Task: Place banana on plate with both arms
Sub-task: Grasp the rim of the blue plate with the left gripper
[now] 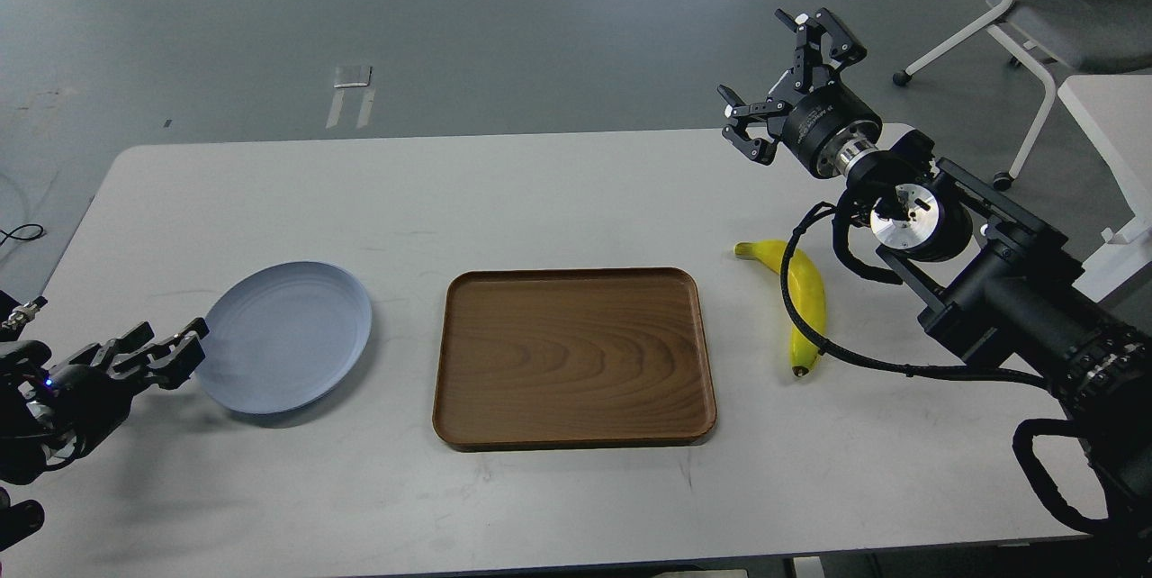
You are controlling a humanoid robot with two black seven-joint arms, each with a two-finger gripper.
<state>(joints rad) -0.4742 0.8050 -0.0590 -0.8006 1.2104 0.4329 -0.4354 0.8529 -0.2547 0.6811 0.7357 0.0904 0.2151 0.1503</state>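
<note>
The pale blue-grey plate [286, 335] is at the left of the white table, lying flat, with a shadow under its near edge. My left gripper [180, 351] reaches in from the left and its fingers are partly open near the plate's left rim. The yellow banana [804, 299] lies flat on the table right of the tray, its greenish stem end pointing far-left and its dark tip toward me. My right gripper [774, 78] is open and empty, raised above the table behind the banana. A black cable of the right arm crosses in front of the banana.
A rectangular brown wooden tray [468, 362] lies in the middle of the table [540, 191], between plate and banana. A white office chair [1035, 29] and another white table edge [1111, 128] stand beyond the right side.
</note>
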